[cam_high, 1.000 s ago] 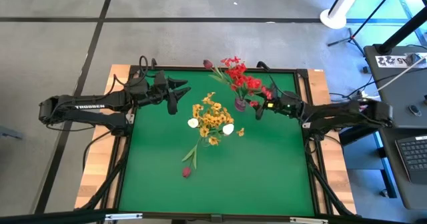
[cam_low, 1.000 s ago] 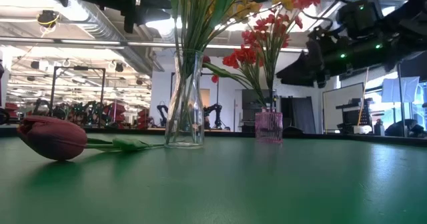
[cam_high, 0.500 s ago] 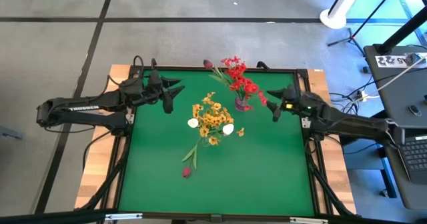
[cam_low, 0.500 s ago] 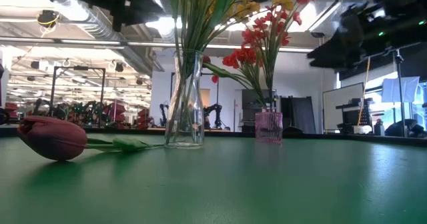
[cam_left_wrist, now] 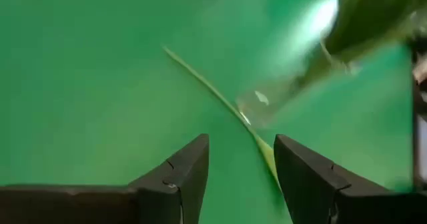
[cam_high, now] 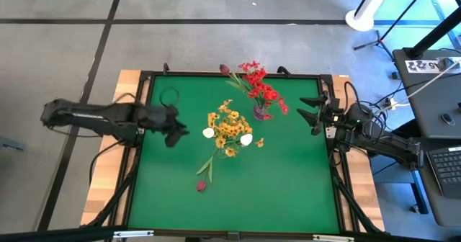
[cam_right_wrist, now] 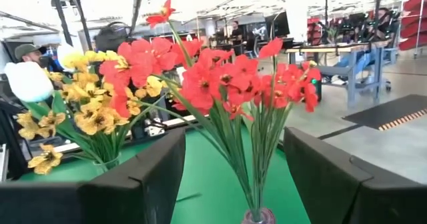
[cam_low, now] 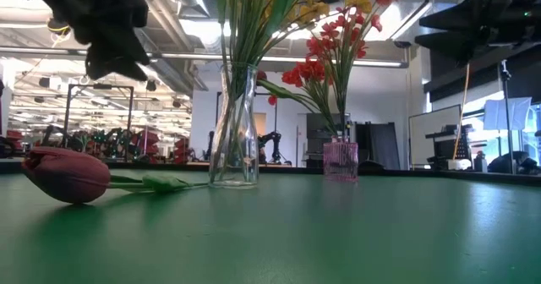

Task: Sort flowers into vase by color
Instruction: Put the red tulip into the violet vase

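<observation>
A clear vase (cam_low: 235,132) at the mat's middle holds yellow flowers (cam_high: 229,125) and white tulip buds (cam_high: 208,133). Behind it, a small pink vase (cam_low: 341,160) holds red flowers (cam_high: 258,83). One dark maroon bud (cam_low: 66,174) lies on its side on the mat, its stem (cam_high: 209,168) pointing toward the clear vase. My left gripper (cam_high: 180,132) hovers open near the left edge, tipped down toward that stem (cam_left_wrist: 213,91). My right gripper (cam_high: 310,111) hovers open at the right edge, level, facing the red flowers (cam_right_wrist: 220,77).
A black frame (cam_high: 335,148) rims the green mat, and cables hang over its right side. The mat's near half holds only the lying bud. A desk with a keyboard (cam_high: 443,163) stands to the right. People (cam_right_wrist: 27,54) sit in the room beyond.
My left gripper has swung from the far left corner toward the near side along the left edge and has tipped downward. My right gripper has drawn back from the red flowers toward the right edge and has risen. Both stay open. The flowers have kept still.
</observation>
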Controlling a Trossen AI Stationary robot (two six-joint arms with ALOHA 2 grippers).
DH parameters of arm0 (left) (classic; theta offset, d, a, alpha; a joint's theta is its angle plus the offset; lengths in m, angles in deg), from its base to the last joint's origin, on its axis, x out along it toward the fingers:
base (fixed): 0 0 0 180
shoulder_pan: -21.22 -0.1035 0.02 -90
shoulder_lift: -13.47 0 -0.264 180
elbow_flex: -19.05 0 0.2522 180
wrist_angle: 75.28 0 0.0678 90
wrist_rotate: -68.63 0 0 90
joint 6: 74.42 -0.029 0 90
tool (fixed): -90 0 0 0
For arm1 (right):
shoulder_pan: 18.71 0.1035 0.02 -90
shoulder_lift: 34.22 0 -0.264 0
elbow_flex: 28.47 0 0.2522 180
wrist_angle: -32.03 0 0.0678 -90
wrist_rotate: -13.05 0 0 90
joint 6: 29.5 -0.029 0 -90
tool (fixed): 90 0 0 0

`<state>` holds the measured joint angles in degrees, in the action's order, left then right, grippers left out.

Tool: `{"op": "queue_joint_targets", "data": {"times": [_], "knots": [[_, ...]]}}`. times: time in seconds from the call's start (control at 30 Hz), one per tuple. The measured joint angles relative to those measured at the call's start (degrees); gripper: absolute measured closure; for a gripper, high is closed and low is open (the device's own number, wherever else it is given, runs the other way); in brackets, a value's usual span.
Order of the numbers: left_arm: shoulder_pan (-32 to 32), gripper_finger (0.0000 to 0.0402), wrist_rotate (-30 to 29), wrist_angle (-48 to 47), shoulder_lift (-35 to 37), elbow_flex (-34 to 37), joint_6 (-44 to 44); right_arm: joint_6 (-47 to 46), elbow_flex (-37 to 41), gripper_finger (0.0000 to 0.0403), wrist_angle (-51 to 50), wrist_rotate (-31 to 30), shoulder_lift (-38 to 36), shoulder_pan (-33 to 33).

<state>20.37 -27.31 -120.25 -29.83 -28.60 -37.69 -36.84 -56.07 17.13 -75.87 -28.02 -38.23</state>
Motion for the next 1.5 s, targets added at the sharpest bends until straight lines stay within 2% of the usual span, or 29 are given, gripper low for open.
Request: {"op": "queue_joint_targets", "data": {"times": [0.27,0.4,0.57,0.8,1.03,1.13,1.3,1.4,1.5], "knots": [[19.5,0.0239,-4.3,16.3,-19.4,0.1,12.7,0.0,0.0,0.0150,-0.1,-0.1,0.0,0.0],[25.5,0.0239,-8.9,24.0,-29.6,0.1,16.7,0.0,0.0,0.0150,-0.4,-0.2,0.0,0.0],[28.7,0.0239,-13.0,29.5,-39.6,0.1,23.3,0.0,0.0,0.0150,-0.5,-0.2,0.0,0.0],[29.2,0.0239,-14.5,26.0,-48.6,-3.4,24.5,-0.2,0.0,0.0150,-0.6,-0.5,0.0,0.0],[28.6,0.0245,-15.0,21.7,-51.3,-6.3,23.0,-0.3,0.0,0.0150,-1.6,-0.7,0.0,0.0],[28.6,0.0282,-15.8,20.5,-51.4,-6.9,21.4,-0.7,0.0,0.0150,-1.9,-0.9,0.0,0.0],[28.5,0.0386,-16.4,17.1,-51.5,-8.1,20.1,-1.3,0.0,0.0150,-2.0,-0.8,0.0,0.0],[28.5,0.0396,-15.6,10.8,-50.9,-9.9,19.8,-1.3,0.0,0.0150,-2.0,-0.8,0.0,0.0],[28.5,0.0399,-16.0,-3.5,-48.8,-12.5,21.1,-1.3,0.0,0.0150,-2.0,-0.8,0.0,0.0]]}}
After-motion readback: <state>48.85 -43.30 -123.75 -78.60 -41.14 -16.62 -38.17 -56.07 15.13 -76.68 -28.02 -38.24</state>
